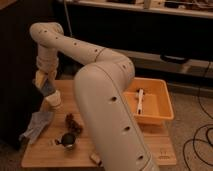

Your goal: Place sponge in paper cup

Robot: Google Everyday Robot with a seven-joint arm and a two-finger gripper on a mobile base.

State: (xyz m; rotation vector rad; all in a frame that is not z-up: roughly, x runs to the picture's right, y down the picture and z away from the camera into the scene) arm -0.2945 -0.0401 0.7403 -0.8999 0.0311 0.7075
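- The robot arm [107,100] filled the middle of the camera view, reaching from the near edge of the wooden table [165,145] up and over to its far left corner.
- An orange tray [159,119] sat at the table's right edge with a small white tool [140,99] lying inside it.
- A grey-blue rag [37,125] hung over the left edge, just below the cup.
- A dark metal mug [68,142] stood near the front edge, left of the arm, with a small brown cluster [73,123] just behind it toward the middle.
- The paper cup [52,104] stood upright near the left edge, toward the far corner.
- The gripper [45,85] hung directly above the cup, pointing down at its mouth.
- The sponge [47,89] was pinched between the closed fingers, its lower end just above the cup's rim or touching it; which could not be told.
- Judged from this, the pick and carry were done and the sponge was lined up; lowering it into the cup and letting go were left, so the task was close to its end but not finished.
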